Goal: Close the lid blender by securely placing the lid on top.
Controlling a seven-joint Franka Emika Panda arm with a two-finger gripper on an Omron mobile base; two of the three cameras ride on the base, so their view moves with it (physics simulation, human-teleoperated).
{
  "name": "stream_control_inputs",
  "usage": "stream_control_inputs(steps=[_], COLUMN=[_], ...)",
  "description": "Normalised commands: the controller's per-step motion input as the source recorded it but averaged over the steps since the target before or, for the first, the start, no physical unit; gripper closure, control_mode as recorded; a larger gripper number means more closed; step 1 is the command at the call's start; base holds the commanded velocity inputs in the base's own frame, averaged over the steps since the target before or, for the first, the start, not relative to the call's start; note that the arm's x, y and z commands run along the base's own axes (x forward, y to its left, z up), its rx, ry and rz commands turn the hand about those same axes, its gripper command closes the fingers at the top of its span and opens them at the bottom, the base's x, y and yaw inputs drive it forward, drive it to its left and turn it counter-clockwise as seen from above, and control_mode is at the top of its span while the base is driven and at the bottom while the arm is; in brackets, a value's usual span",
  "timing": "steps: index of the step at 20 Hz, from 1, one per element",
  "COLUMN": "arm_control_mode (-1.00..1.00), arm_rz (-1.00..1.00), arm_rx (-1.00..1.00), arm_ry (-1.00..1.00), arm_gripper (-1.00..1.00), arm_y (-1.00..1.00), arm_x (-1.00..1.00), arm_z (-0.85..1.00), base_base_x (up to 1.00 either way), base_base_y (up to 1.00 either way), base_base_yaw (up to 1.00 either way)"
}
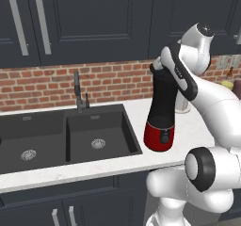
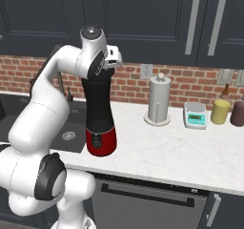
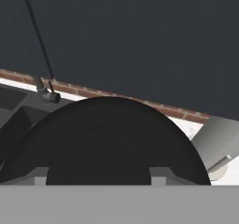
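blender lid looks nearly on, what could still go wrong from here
1. The blender is tall on a narrow red base near the counter's front edge; a sideways push might tip it.
2. The hand covers the jar top, so the lid may be sitting tilted.
3. Lifting away without releasing could pull the lid off.

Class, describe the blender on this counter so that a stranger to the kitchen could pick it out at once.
Start at the dark double sink set in the white counter. Just to its right, near the counter's front edge, stands the blender. It is a tall black jar on a rounded glossy red base, unlike the white paper-towel roll farther right.
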Motion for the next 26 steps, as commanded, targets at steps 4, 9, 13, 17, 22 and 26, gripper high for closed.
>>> stream_control_inputs(steps=[4,9,13,17,22,26], arm_control_mode=[-1.0,-1.0,-1.0,-1.0,-1.0,-1.0], arm_rz=[0.0,0.0,0.0,0.0,0.0,0.0], arm_rx=[0.0,0.0,0.0,0.0,0.0,0.0], arm_ry=[0.02,0.13,0.19,0.19,0.12,0.08], arm_gripper=[1.0,1.0,1.0,1.0,1.0,1.0], arm_y=[0.0,0.0,0.0,0.0,-0.01,-0.01], arm_x=[0.0,-0.02,-0.14,-0.26,-0.34,-0.23], arm_z=[-0.22,-0.09,-0.02,-0.05,-0.13,-0.12], base_base_x=[0.0,0.0,0.0,0.0,0.0,0.0], base_base_y=[0.0,0.0,0.0,0.0,0.0,0.0], base_base_yaw=[0.0,0.0,0.0,0.0,0.0,0.0])
